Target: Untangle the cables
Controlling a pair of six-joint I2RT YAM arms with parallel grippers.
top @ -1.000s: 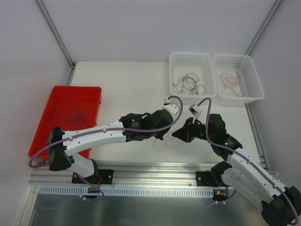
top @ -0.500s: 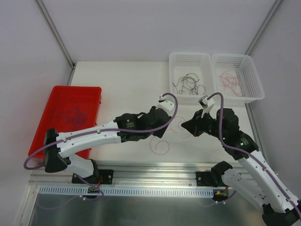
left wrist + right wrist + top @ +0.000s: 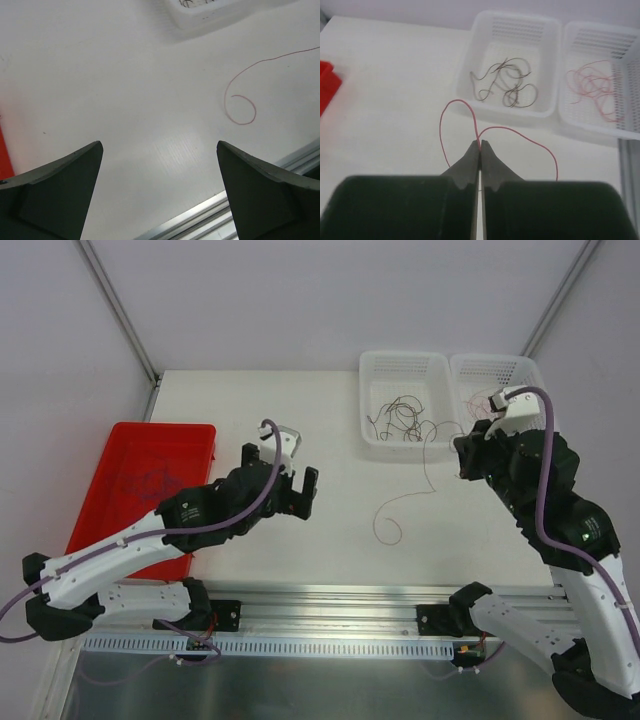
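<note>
Across the white counter [image 3: 250,420], boxed by pale walls, a red tray [image 3: 165,426] sits left holding a purple tangle [image 3: 152,480]; 2 white baskets [image 3: 403,356] sit far right, dark strands [image 3: 400,418] in 1, pink strands [image 3: 590,82] in the other. Left jaws hang spread wide over the counter. Right jaws pinch a pink-red strand [image 3: 225,98], its tail curling onto the counter between the arms.

Top view: purple cables [image 3: 150,480] in red tray [image 3: 140,428] too faint to separate; left arm [image 3: 200,515] covers tray's lower left corner. Left wrist: pink-red strand [image 3: 225,100] runs off right edge, basket [image 3: 210,22] cut at top. Right wrist: strand's lower ends hidden behind right gripper [image 3: 480,147] fingers [image 3: 466,171].
</note>
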